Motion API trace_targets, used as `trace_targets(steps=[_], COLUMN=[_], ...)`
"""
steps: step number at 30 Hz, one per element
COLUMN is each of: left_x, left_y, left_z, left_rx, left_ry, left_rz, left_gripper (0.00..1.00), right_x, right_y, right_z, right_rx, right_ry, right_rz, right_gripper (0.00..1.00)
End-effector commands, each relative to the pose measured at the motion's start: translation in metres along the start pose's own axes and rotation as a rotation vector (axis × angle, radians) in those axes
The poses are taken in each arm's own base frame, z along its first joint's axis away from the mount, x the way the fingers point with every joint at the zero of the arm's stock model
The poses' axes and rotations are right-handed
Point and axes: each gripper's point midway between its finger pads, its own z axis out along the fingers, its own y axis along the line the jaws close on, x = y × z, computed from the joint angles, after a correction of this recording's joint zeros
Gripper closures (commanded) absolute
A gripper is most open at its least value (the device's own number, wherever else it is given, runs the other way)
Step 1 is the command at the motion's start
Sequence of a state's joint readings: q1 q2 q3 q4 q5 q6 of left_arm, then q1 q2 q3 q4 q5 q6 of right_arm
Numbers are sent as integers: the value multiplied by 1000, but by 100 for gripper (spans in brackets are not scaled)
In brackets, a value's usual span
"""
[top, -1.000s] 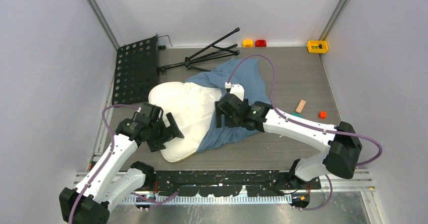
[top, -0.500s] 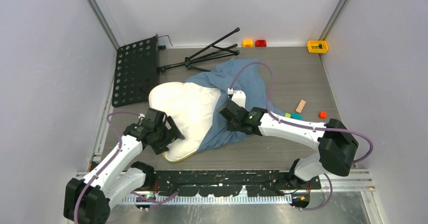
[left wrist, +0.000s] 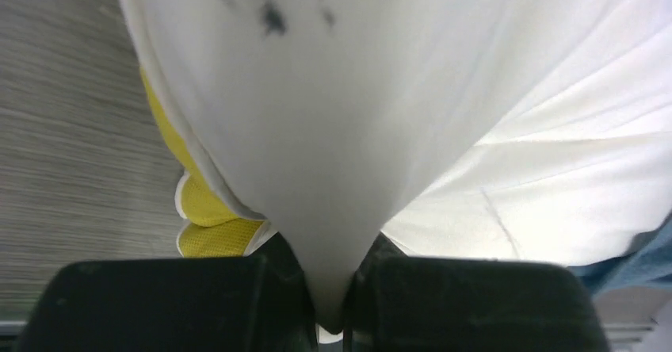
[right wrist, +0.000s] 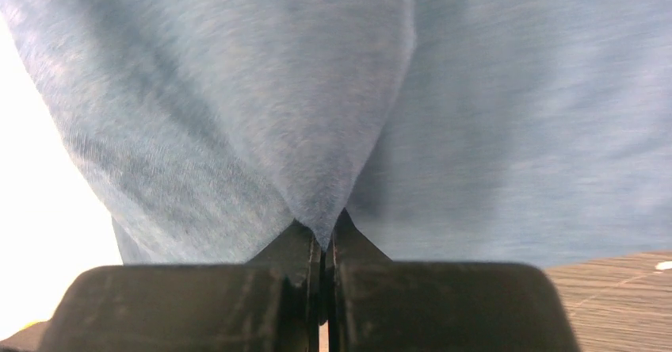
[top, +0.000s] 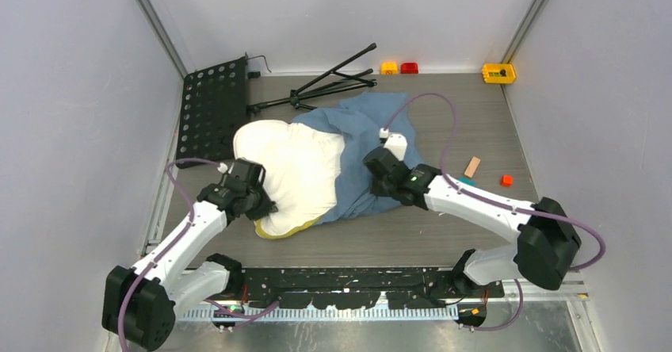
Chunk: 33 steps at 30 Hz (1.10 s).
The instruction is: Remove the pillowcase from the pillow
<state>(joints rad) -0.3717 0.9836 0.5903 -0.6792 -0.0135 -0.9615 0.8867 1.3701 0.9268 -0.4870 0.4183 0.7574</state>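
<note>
Resting on grey wood-grain table [top: 475, 114] between pale walls [top: 71, 90]: pillow [top: 293, 166], pillowcase [top: 360, 126]

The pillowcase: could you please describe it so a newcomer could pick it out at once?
On the wooden table, look at the soft heap in the middle. The pillowcase is its right-hand part: wrinkled, plain dusty-blue cloth pinched by the right gripper. Its neighbour, the pillow, is cream-white with yellow edging.

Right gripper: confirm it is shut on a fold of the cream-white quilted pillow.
Wrong in one respect: the right gripper is shut on a fold of the dusty blue cloth pillowcase, not the cream-white quilted pillow. The right wrist view shows blue fabric pinched between its closed jaws.
</note>
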Motion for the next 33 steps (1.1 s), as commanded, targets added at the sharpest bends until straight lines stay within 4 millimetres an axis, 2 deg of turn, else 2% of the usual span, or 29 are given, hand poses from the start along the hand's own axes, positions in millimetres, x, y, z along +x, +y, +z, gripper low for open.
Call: trace_targets(steps=[1, 7, 12, 15, 20, 24, 27, 30, 33], left_x=[-65, -112, -157, -171, -173, -177, -182, -190, -193], left_y=[6, 0, 20, 27, 28, 36, 34, 34, 25], left_z=[-35, -78, -124, -146, -151, -154, -154, -156, -153], left_rx=[-95, -112, -234, -277, -280, -327, -313, -318, -285], left_ry=[-258, -405, -586, -670, -691, -696, -681, -682, -670], left_rz=[81, 87, 48, 29, 29, 3, -29, -56, -55], left_gripper=[100, 100, 100, 100, 100, 100, 100, 100, 100], right_x=[-51, -88, -113, -125, -137, -144, -146, -146, -146], right_y=[-51, -115, -159, -176, -201, -231, -244, -244, -220], right_z=[-12, -27, -49, -64, -92, -126, -143, -145, -124], right_rx=[77, 182, 302, 344, 437, 587, 650, 651, 510], right_ry=[-130, -213, -282, -341, -462, -587, -655, -657, -573], right_rz=[98, 207, 291, 336, 395, 458, 485, 479, 398], right_gripper=[100, 100, 100, 100, 100, 100, 100, 100, 100])
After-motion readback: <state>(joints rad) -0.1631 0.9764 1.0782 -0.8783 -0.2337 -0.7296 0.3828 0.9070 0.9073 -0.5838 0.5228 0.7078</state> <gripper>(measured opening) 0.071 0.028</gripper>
